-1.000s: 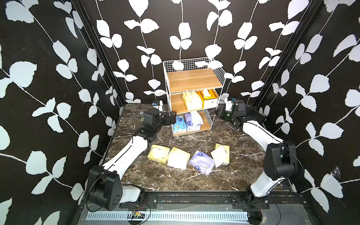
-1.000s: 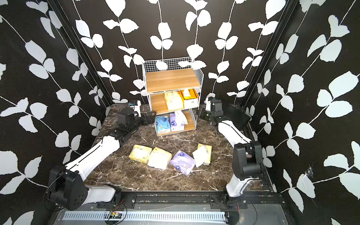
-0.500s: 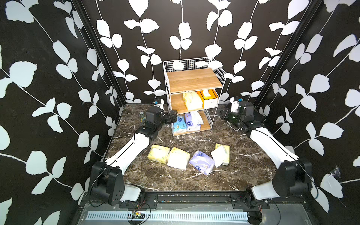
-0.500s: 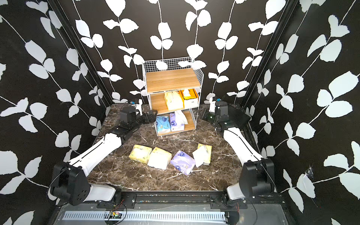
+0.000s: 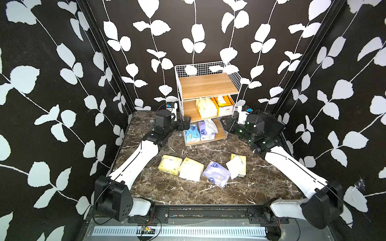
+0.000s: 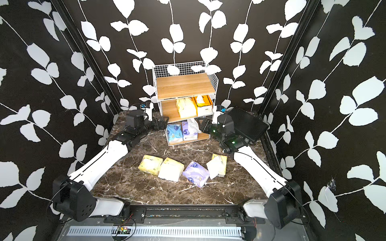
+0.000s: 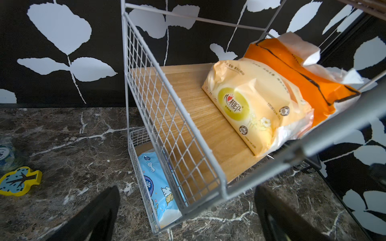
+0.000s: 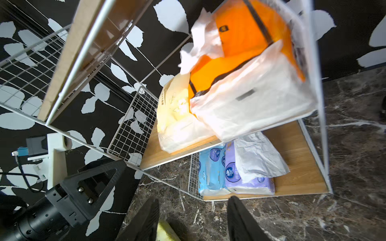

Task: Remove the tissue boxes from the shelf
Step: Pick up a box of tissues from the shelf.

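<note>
Left tool [image 5: 186, 123], spread wide, sits beside the shelf [image 5: 208, 86] on its left side; right tool [image 5: 227, 125], parted and empty, faces the right side, nearest the orange-and-white box [image 5: 224, 105].

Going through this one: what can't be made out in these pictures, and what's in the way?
- Shelf bottom tier, rear: both top views, hidden under the middle board; packs behind the blue pack uncountable.
- Orange box: right wrist view, blurred; print unreadable.
- Yellow pack: right wrist view, cut off by the edge; which one unclear.
- Black case: both top views, partly behind the right arm.
</note>
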Robot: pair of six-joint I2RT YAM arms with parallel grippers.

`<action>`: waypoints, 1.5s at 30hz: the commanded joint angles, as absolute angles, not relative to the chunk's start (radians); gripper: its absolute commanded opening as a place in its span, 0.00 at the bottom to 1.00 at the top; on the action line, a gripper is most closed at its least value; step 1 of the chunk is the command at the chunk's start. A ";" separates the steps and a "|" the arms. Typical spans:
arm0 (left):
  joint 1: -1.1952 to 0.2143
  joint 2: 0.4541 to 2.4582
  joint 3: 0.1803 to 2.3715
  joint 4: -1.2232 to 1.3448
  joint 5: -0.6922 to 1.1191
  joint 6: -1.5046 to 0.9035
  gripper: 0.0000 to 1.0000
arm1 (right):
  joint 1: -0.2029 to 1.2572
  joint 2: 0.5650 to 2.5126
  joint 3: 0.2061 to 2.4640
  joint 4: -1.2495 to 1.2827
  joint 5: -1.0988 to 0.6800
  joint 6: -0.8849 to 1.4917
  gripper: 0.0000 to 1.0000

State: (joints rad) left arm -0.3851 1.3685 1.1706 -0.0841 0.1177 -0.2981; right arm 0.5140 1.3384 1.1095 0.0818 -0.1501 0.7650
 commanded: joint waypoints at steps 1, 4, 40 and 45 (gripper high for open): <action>-0.383 1.357 1.203 -0.132 0.172 -0.200 0.99 | 0.579 1.388 1.139 0.200 -0.036 0.825 0.57; -0.383 1.385 1.225 -0.150 0.171 -0.168 0.99 | 0.633 1.423 1.169 0.208 0.048 0.809 0.61; -0.376 1.323 1.187 -0.149 0.174 -0.127 0.99 | 0.704 1.780 1.554 0.083 0.283 0.611 0.68; -0.376 1.318 1.184 -0.150 0.166 -0.121 0.99 | 0.704 1.782 1.552 0.083 0.284 0.589 0.49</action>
State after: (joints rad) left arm -0.3824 1.3590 1.1942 -0.1375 0.1646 -0.1371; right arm 0.6979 1.7737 1.5047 0.0761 0.2634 0.6121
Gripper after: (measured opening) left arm 0.989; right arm 0.506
